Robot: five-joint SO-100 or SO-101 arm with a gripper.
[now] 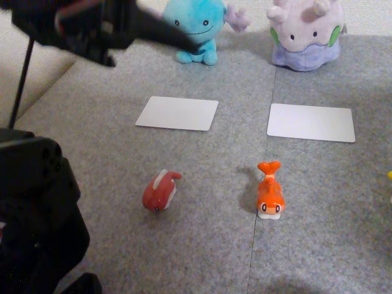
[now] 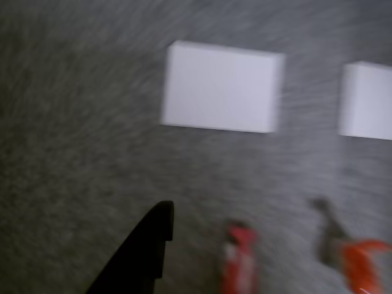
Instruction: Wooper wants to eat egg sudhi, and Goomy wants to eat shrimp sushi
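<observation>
In the other view, the light blue Wooper [image 1: 191,27] sits at the back centre and the lilac Goomy [image 1: 305,33] at the back right. The orange shrimp sushi [image 1: 269,195] lies on the grey mat, tail towards Goomy; it is blurred in the wrist view [image 2: 361,263]. A yellow sliver [image 1: 389,176], cut off by the right edge, looks like the egg sudhi. My gripper [image 1: 168,35] is a blurred black shape high at the upper left, its tip in front of Wooper. One black finger [image 2: 144,245] shows in the wrist view, with nothing on it.
Two white cards lie on the mat, one before Wooper [image 1: 177,113] [image 2: 220,89] and one before Goomy [image 1: 311,122] [image 2: 367,101]. A dark red toy [image 1: 160,191] [image 2: 239,263] lies left of the shrimp. The arm's black base [image 1: 37,220] stands at the lower left.
</observation>
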